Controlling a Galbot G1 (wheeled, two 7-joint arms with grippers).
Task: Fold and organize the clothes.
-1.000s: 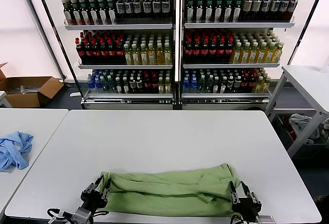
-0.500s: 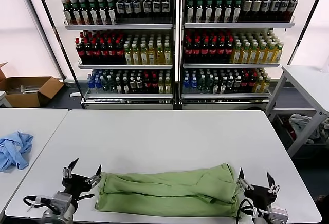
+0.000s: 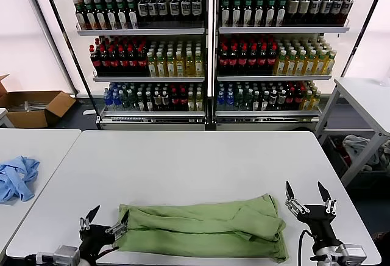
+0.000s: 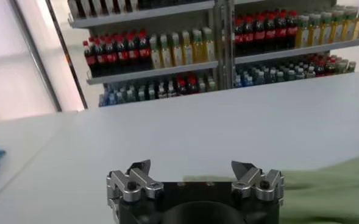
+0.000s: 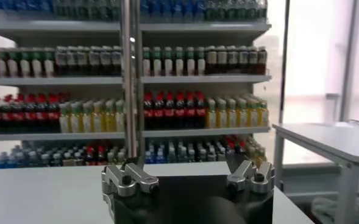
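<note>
Both grippers have been drawn back from the ends of the garment since a second ago, when each was partly open at the cloth; nothing is held now. The left gripper (image 3: 106, 220), a dark metal pincer with pointed fingers, is seen at the near left corner of the table with its fingers spread wide, its inner finger just beside the left end of the fabric. The right gripper (image 3: 308, 197) is raised near the garment's right end, clear of the cloth, its two fingers also spread wide and pointing upward.

The light green short-sleeved cotton T-shirt (image 3: 201, 229) is laid folded into a long, rumpled band along the near edge of the table, much as it lay before; its print is not seen.

The large white rectangular table (image 3: 195, 162) is otherwise bare across its middle and far side. To the left, a second white table (image 3: 36, 141) bears a crumpled light blue garment (image 3: 17, 177). An open brown cardboard box (image 3: 33, 107) is set on the floor beyond it. Behind the tables, tall white shelving (image 3: 207, 71) is filled with rows of bottled drinks with red, yellow, green and dark contents. Another white table (image 3: 365, 95) stands at the right.
</note>
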